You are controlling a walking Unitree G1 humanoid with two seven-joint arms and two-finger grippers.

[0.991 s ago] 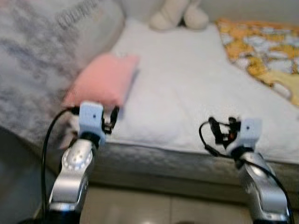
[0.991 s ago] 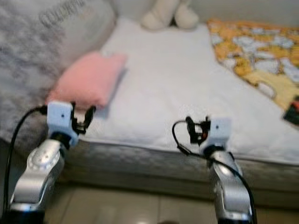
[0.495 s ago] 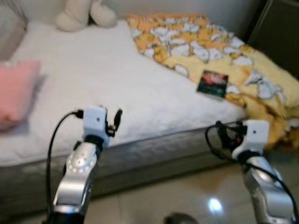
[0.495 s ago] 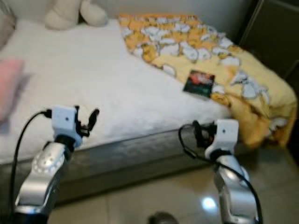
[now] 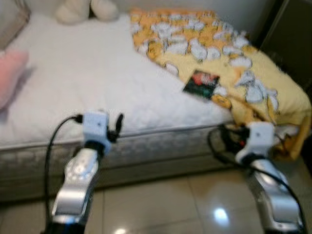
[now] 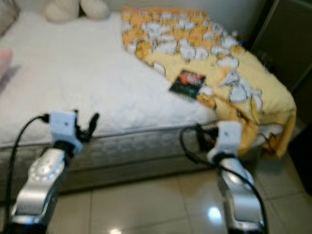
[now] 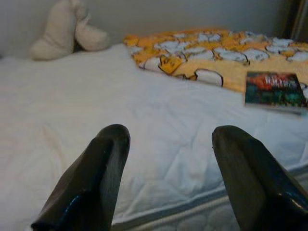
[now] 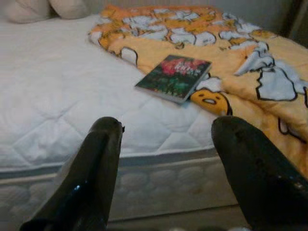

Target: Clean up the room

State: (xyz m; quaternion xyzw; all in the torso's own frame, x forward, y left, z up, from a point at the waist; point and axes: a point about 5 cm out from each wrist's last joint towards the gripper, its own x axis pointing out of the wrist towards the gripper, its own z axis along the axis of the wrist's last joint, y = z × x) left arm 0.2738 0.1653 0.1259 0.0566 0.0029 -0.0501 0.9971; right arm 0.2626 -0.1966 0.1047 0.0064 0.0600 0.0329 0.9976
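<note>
- Right now I'm facing the bed (image 5: 97, 87) w/ white mattress; floor tiles (image 5: 161, 204) below.
- Left gripper (image 7: 166, 144) hangs in front of the mattress edge, fingers apart, holding nothing.
- Right gripper (image 8: 166, 139) same, fingers apart, nothing held, near the bed's right corner.
- Book (image 5: 201, 84) lies flat on the bed, at the edge of the yellow blanket (image 5: 234, 63).
- Pink pillow (image 5: 10, 73) far left; plush toy (image 5: 85, 9) at the back.
</note>
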